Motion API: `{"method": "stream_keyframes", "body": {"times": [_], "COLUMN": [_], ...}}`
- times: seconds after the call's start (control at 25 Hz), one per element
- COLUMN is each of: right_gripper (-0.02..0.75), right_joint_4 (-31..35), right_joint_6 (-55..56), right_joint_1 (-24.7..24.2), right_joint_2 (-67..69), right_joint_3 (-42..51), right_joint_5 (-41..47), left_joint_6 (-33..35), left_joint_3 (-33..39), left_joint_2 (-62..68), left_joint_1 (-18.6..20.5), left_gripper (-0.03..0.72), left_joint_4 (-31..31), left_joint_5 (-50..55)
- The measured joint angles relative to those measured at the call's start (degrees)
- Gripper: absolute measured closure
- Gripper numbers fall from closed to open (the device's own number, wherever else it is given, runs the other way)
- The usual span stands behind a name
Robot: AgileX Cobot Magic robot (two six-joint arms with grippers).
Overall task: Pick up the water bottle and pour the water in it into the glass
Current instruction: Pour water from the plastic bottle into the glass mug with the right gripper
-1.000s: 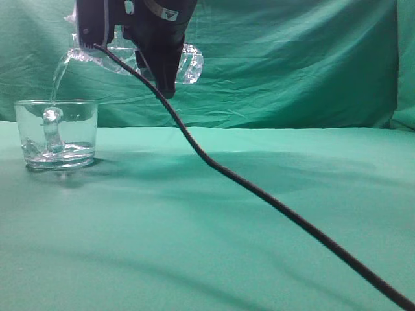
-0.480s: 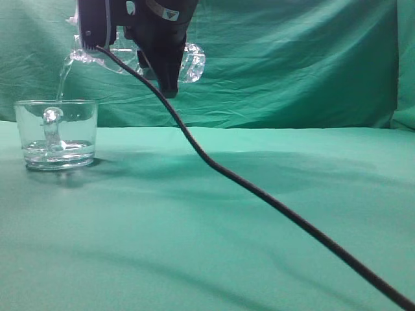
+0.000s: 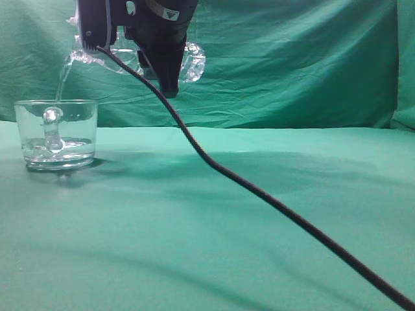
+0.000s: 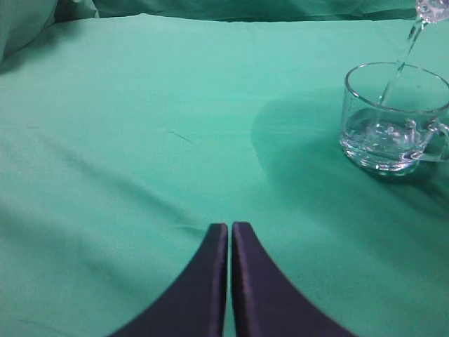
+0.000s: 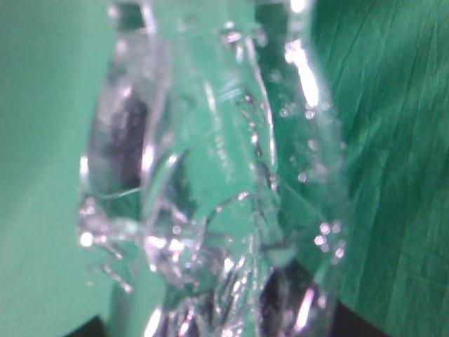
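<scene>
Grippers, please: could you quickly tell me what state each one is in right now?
Left gripper: closed, holding nothing.
Right gripper: closed on the water bottle, tipped over the glass.

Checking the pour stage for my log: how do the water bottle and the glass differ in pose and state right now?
The water bottle is held tipped near horizontal in the right gripper, above the table; the glass stands upright on the green cloth. The bottle is giving off a thin stream of water; the glass is catching it, shallowly filled. Both are clear.
</scene>
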Motion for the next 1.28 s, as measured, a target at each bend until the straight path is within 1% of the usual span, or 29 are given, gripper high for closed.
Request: {"method": "stream_keyframes", "body": {"times": [0.72, 0.88, 1.0, 1.16, 1.28], "right_gripper": [0.503, 0.503, 0.503, 0.503, 0.503], "right_joint_4": [0.0, 1.4, 5.92, 16.23, 22.35], "right_joint_6": [0.0, 0.11, 1.7, 5.0, 9.37], "right_joint_1": [0.0, 0.0, 0.0, 0.0, 0.0], "right_joint_2": [0.0, 0.0, 0.0, 0.0, 0.0], "right_joint_3": [0.0, 0.0, 0.0, 0.0, 0.0], "right_joint_5": [0.0, 0.0, -0.54, -2.36, -3.05], "left_joint_6": [0.0, 0.0, 0.0, 0.0, 0.0], "left_joint_3": [0.0, 0.0, 0.0, 0.0, 0.0], "left_joint_2": [0.0, 0.0, 0.0, 0.0, 0.0], "left_joint_1": [0.0, 0.0, 0.0, 0.0, 0.0], "left_gripper": [0.688, 0.688, 0.688, 0.688, 0.688], "left_joint_4": [0.0, 0.0, 0.0, 0.0, 0.0], "left_joint_5": [0.0, 0.0, 0.0, 0.0, 0.0]}}
